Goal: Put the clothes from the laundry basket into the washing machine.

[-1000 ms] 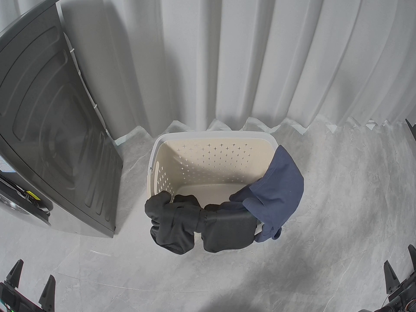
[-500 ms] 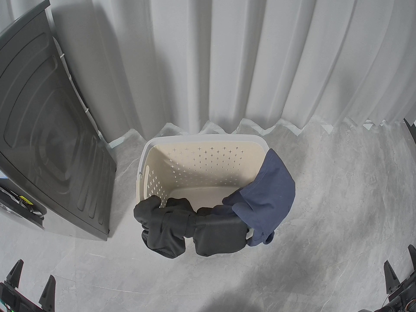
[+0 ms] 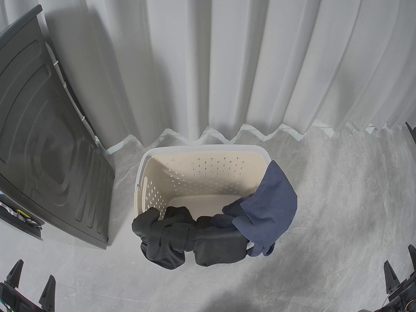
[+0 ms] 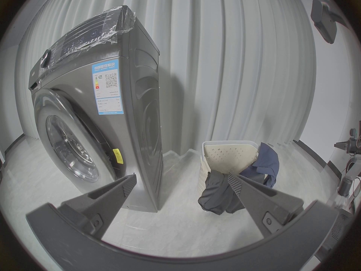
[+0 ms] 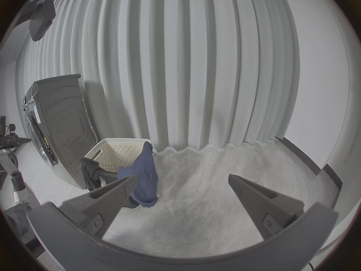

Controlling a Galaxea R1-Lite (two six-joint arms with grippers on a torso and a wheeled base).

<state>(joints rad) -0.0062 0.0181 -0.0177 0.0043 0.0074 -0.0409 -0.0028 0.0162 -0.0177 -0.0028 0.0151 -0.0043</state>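
Hanging low over the near floor (image 3: 329, 239), the left hand (image 3: 34, 274) and the right hand (image 3: 398, 261) both have their fingers spread apart and hold nothing. Beyond them stands the laundry basket (image 3: 203, 149). A dark grey garment (image 3: 186, 239) is draped over its near rim, and a blue garment (image 3: 271, 209) is slung over the right corner, touching the grey one. Both look soft, light and limp, and would likely sag and trail when lifted. A bunched fold at the rim should give the surest pinch. The washing machine (image 3: 43, 152) stands near the basket on the left, with a white curtain (image 3: 242, 57) behind.
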